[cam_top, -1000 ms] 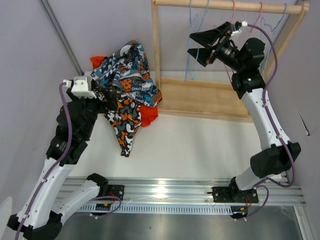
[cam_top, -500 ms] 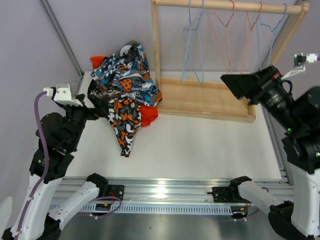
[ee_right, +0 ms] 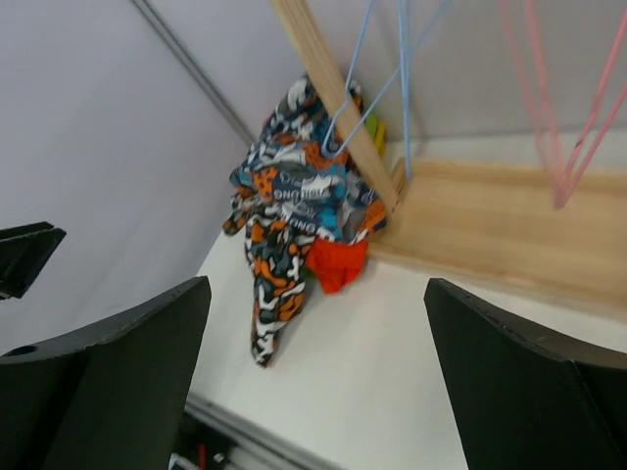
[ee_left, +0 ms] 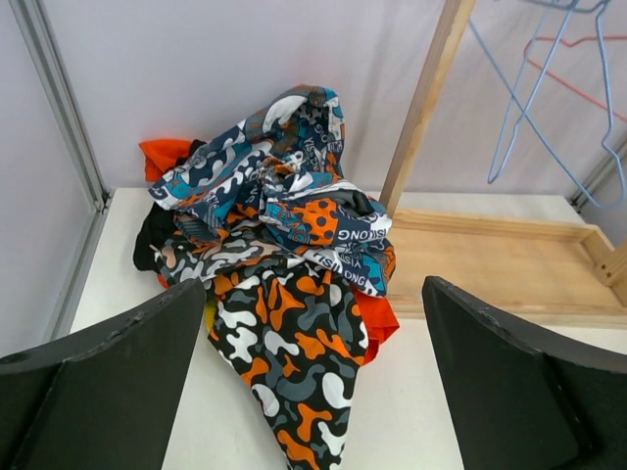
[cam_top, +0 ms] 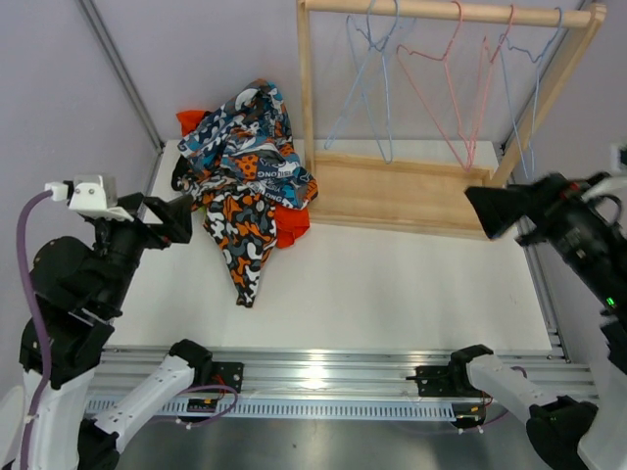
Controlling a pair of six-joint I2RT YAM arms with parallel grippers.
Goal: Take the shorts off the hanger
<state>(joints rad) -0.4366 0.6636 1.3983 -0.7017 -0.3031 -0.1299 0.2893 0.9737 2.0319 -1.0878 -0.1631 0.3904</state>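
both arms have pulled back toward the near edge since the earlier frame: left gripper (cam_top: 174,217) has come off the heap, and right gripper (cam_top: 482,213) has dropped from up by the rail (cam_top: 460,13) to low on the right side. hangers (ee_right: 403,98) hang at a different slant now, so we judge they are swinging. both grippers are spread wide, with nothing between the fingers in either wrist view. shorts (cam_top: 245,166) sit in one heap on the table (cam_top: 392,284), at the far left, just left of the rack post (cam_top: 306,108). we see the blotch-pattern pairs on top, with orange-red, a bit of black and a sliver of green poking out under them. every hanger we can see is bare, so we judge the task done or nearly so. the heap lies straight ahead of the left gripper, near it, and its longest pair runs from the heap toward the near edge. left arm is much nearer; right gripper is well apart from the heap, across the table. table is white and flat, grey walls sit close on both sides, and the wooden rack base (cam_top: 411,196) is at the back.
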